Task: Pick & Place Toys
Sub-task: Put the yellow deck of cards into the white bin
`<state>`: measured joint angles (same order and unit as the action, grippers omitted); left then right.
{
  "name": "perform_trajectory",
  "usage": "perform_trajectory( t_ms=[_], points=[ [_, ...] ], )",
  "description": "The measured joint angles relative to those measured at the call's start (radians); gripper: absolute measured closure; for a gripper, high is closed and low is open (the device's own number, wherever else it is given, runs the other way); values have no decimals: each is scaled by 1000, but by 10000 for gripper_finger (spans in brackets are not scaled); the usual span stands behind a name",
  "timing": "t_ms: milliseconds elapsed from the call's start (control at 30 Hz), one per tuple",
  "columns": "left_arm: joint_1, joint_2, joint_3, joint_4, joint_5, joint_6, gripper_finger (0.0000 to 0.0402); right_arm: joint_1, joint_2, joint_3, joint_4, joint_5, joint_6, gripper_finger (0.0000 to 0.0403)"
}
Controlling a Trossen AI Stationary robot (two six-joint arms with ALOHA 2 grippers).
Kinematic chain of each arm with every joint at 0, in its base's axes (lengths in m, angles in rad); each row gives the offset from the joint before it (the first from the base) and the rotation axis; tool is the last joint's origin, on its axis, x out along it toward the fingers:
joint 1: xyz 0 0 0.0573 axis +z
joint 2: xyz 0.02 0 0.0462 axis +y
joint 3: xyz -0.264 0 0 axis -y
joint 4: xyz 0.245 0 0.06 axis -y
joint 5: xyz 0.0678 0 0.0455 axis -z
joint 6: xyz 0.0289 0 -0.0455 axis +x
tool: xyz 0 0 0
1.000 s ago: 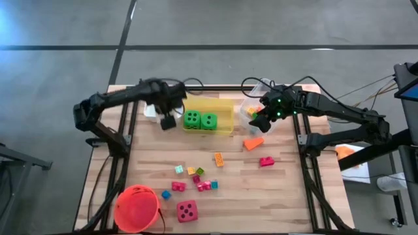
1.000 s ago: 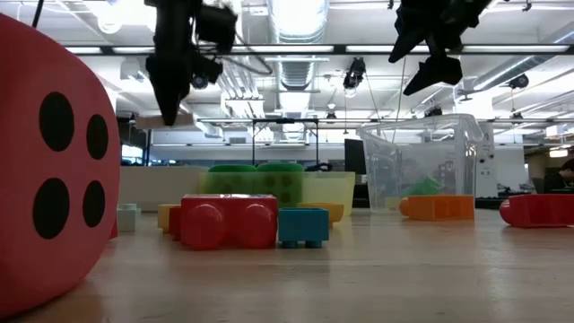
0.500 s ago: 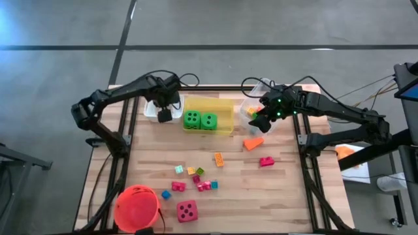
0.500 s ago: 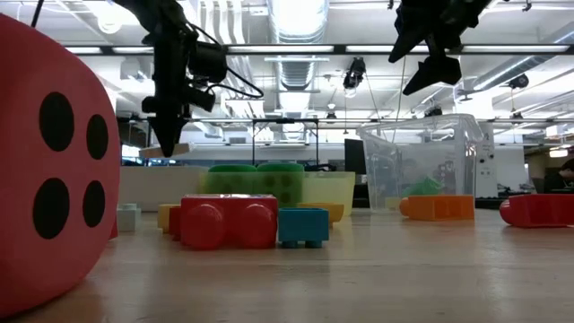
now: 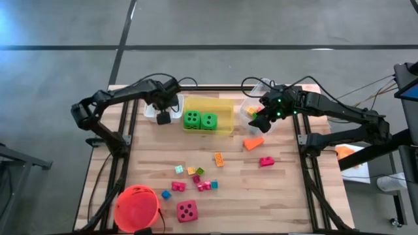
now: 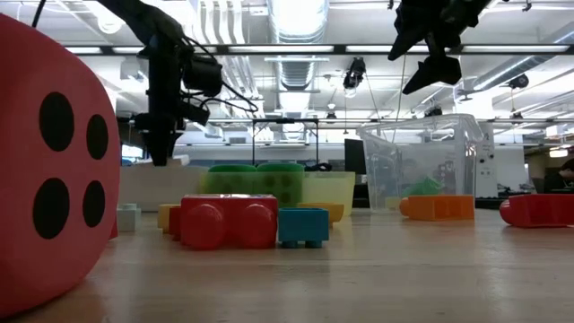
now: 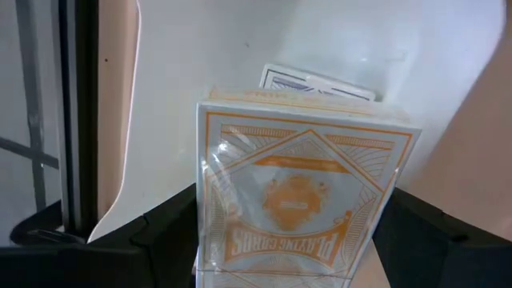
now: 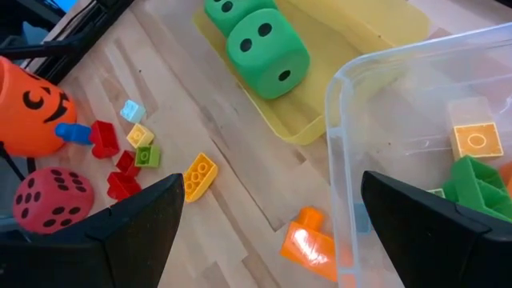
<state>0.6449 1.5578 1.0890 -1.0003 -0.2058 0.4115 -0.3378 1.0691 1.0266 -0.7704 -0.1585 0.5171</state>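
My left gripper (image 5: 163, 117) is at the table's far left, over the white bin (image 5: 150, 111), shut on a white card pack with an orange pattern (image 7: 300, 200). Another card pack (image 7: 316, 82) lies in that bin below it. My right gripper (image 5: 261, 121) hangs open above the clear bin (image 5: 251, 106), holding nothing. Two green dice (image 5: 200, 120) sit in the yellow bin (image 5: 222, 108). An orange wedge (image 5: 253, 143), a pink-red die (image 5: 187, 211) and small bright blocks (image 5: 196, 179) lie on the table. My left gripper pinches the card pack between its two fingers, one on each long side edge (image 7: 205, 240), at the end nearest the wrist. The fingers come from above, pointing steeply down. The pack hangs below them, clear of the white bin's floor.
An orange-red bucket (image 5: 137, 207) stands at the near left corner, beside the pink-red die. A red block (image 5: 266, 161) and an orange block (image 5: 219, 158) lie mid-table. The clear bin (image 8: 424, 136) holds green and orange blocks.
My left gripper has sunk and gone toward the table's far left corner, over the white bin, rolling about its own axis. The card pack has gone with it, still held between the fingers.
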Motion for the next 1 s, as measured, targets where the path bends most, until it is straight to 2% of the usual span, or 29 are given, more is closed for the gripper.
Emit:
perform_trajectory(
  t_ms=[200, 467, 800, 1000],
  points=[
    [1, 36, -8, 33, 4, -41, 110, 0, 0, 0, 1, 0, 0, 28],
    [0, 114, -3, 28, 18, -22, 110, 0, 0, 0, 1, -9, 22, 28],
    [-1, 114, 14, 24, 36, -23, 110, 0, 0, 0, 1, -26, 18, 28],
    [-3, 114, 14, 9, 49, -77, 110, 0, 0, 0, 1, -26, 18, 28]
  ],
)
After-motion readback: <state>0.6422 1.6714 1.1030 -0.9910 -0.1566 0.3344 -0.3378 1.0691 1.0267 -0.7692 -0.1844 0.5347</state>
